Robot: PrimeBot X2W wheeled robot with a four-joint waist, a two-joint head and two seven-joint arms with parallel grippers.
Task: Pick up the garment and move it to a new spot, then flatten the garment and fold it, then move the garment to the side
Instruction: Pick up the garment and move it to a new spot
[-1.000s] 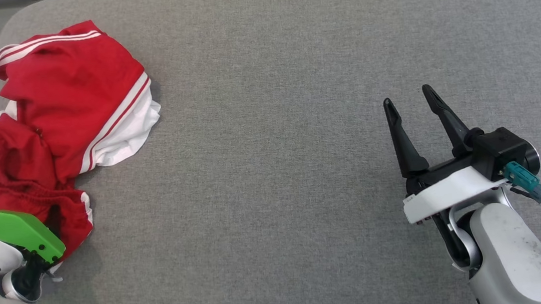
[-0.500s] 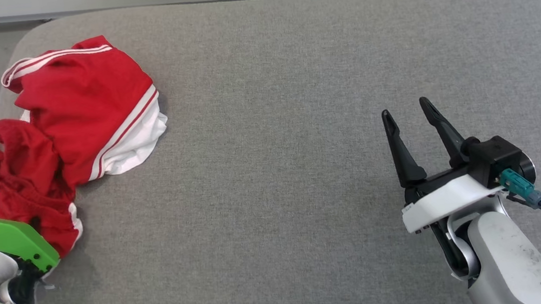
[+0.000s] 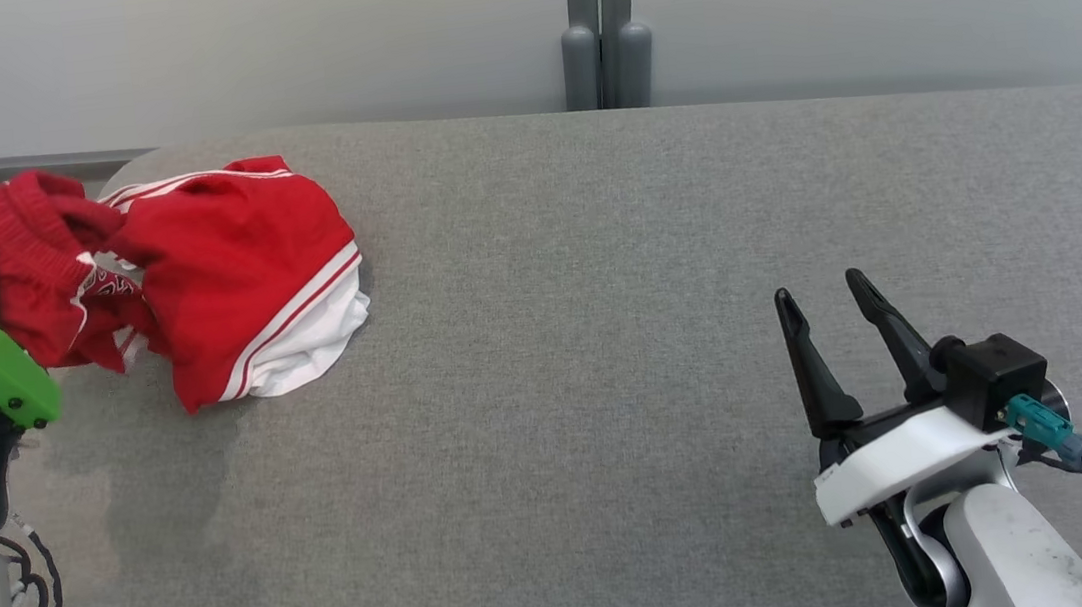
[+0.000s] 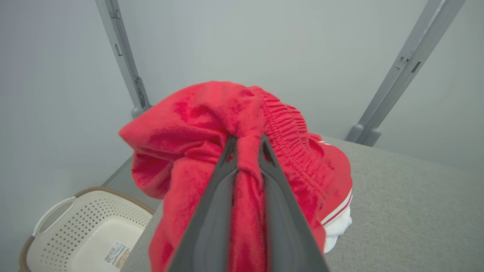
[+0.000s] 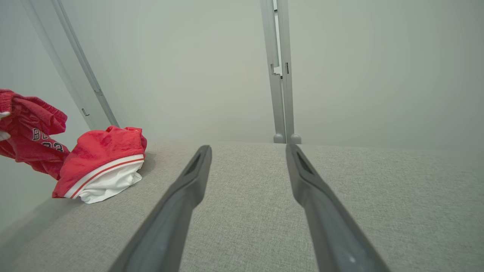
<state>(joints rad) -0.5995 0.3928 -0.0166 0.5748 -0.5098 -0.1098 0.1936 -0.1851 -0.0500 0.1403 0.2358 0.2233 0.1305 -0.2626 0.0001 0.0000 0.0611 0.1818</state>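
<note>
Right gripper (image 3: 818,286): nearest, low over the table (image 3: 610,387), fingers parted wide, holding nothing, well apart from the garment (image 3: 235,265)

Left gripper (image 4: 247,138): fingers pinched tight on a bunch of the red waistband, raised clear of the table's left end

Garment: waistband end hoisted in that grip; the white-striped leg lies crumpled on the far left corner

Basket (image 4: 87,230): off the table's left end, lower down

Judgement: pick-up begun, not complete. The move, flattening, folding and setting aside are all outstanding

Against one second ago: the head camera has tilted up. Allowing for that, the waistband, then slumped at the table's edge, is now lifted; the right gripper is unchanged
</note>
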